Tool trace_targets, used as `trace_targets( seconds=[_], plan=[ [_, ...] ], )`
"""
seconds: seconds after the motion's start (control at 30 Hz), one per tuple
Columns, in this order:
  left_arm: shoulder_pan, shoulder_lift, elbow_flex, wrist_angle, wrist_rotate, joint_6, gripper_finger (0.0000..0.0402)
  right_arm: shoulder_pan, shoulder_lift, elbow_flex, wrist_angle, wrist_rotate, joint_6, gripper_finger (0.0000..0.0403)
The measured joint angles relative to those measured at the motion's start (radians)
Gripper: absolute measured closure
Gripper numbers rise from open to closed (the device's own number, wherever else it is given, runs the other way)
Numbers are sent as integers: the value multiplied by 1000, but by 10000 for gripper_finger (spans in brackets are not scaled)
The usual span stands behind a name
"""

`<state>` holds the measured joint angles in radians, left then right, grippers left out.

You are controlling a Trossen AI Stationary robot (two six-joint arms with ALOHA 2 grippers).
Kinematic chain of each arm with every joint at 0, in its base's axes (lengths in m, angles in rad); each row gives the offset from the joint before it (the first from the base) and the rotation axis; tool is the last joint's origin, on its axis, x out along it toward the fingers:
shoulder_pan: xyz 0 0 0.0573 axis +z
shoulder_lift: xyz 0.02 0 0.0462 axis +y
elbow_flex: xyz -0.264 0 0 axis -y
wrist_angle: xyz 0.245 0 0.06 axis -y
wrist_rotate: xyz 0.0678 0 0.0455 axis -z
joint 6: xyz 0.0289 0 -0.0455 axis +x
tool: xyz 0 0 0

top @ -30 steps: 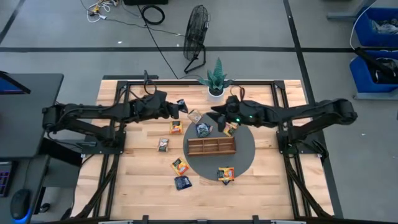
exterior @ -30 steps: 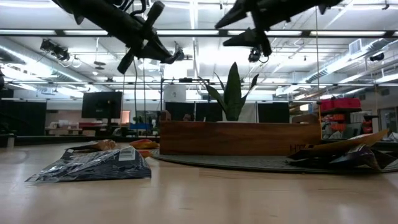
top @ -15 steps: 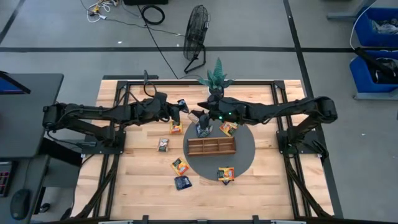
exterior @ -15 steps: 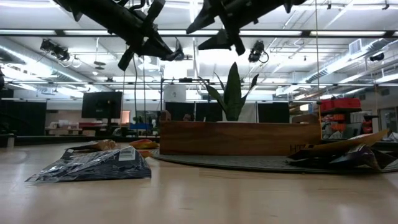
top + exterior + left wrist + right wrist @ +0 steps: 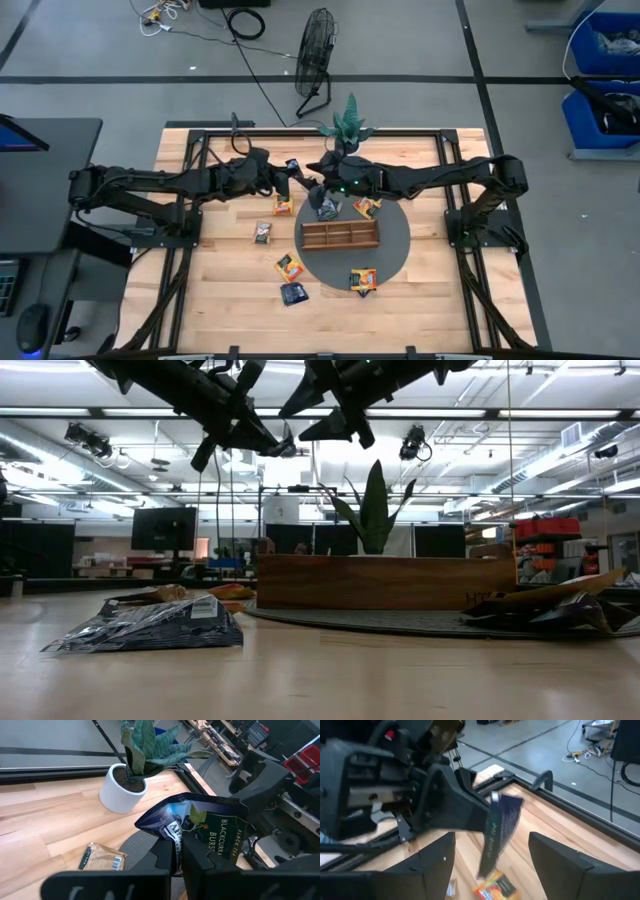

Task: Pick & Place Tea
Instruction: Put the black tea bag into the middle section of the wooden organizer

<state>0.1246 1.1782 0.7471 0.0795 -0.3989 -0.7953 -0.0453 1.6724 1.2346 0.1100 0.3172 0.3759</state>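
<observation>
Two grippers meet over a tea bag, high above the table.

The left gripper [image 5: 179, 851] is squeezed tight on a dark blue sachet [image 5: 205, 827], held up in the air near the potted plant [image 5: 131, 767]. The sachet stands on its edge, its long side going up and down. The right gripper [image 5: 491, 855] faces it with its fingers [image 5: 559, 865] spread wide apart, one on each side, not touching. More sachets lie flat around the wooden tray [image 5: 340, 235].
</observation>
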Motion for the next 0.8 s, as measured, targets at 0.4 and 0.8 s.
trace_targets(
  seconds=[0.4, 0.8],
  plan=[
    [0, 0, 0, 29, 3, 33, 383, -25, 7, 0, 0, 2, 11, 193],
    [0, 0, 0, 35, 6, 33, 383, -49, 7, -1, 7, -135, 18, 390]
  ],
)
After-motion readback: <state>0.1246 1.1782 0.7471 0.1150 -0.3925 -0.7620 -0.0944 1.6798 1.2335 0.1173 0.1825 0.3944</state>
